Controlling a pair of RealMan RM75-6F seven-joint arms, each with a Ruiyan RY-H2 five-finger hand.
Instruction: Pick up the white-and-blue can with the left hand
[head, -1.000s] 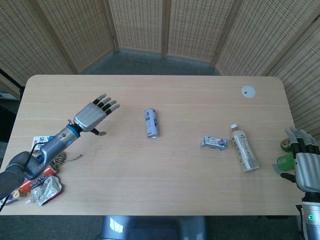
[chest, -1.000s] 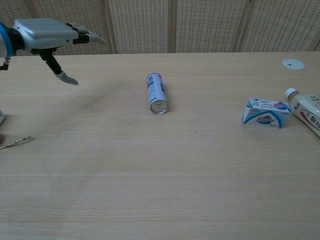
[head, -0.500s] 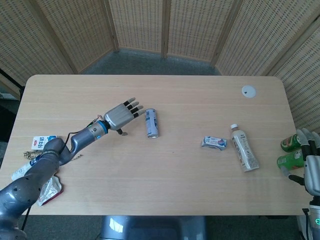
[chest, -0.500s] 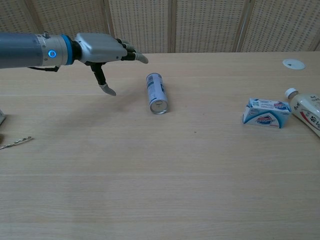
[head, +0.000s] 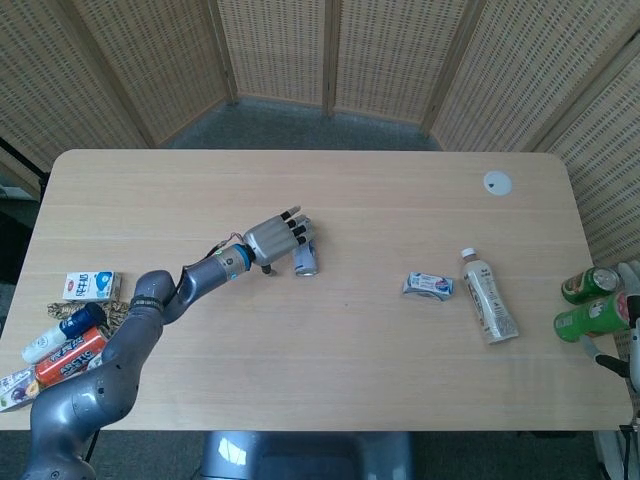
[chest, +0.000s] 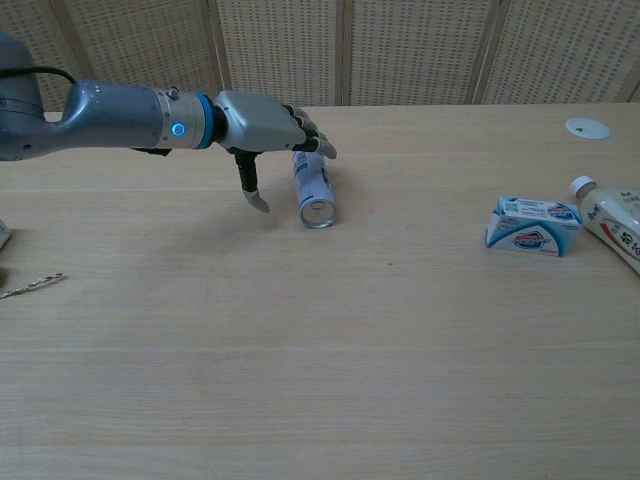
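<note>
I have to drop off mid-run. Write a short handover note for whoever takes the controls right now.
Left hand: open, fingers spread above the white-and-blue can, thumb hanging down beside it; no grip.
Right hand: only its edge shows at the table's right border, near two green cans; it is open and empty.
The can lies on its side mid-table, end facing the chest camera.
Done: reach to the can.
Left: lower, close the fingers around it, lift.

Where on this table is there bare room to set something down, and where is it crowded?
Bare: the front strip below the can and carton, and the back band left of the white disc. Crowded: front-left corner clutter and the green cans at the right edge.
</note>
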